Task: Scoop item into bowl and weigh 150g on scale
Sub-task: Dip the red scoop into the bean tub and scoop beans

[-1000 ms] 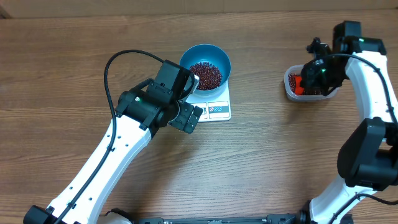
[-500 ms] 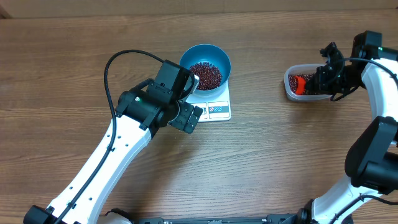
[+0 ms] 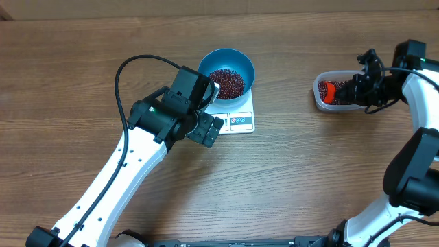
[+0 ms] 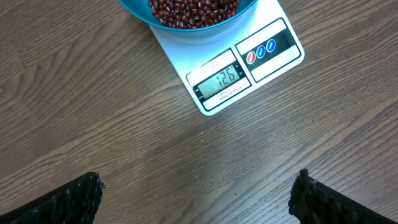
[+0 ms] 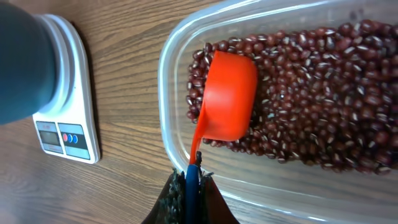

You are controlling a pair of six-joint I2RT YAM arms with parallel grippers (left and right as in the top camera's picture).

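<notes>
The blue bowl point(image 3: 227, 72) stands on the white scale point(image 3: 236, 118) and holds a heap of red-brown beans point(image 3: 226, 82). In the left wrist view the scale point(image 4: 261, 62) displays 126 below the bowl point(image 4: 140, 12). My left gripper point(image 3: 214, 110) hovers open just left of the scale, with nothing between its fingers point(image 4: 68, 202). My right gripper point(image 5: 193, 186) is shut on the blue-tipped handle of an orange scoop point(image 5: 227, 96). The scoop lies on its side on the beans point(image 5: 323, 93) in the clear tub point(image 5: 171, 93).
The clear tub point(image 3: 336, 92) sits at the right of the wooden table, well apart from the scale. A black cable point(image 3: 130, 68) loops above my left arm. My right arm point(image 3: 418, 103) runs along the right edge.
My right arm has swung out to the right, and its gripper now reaches into the tub from the side, still holding the scoop. The left arm has not moved.
</notes>
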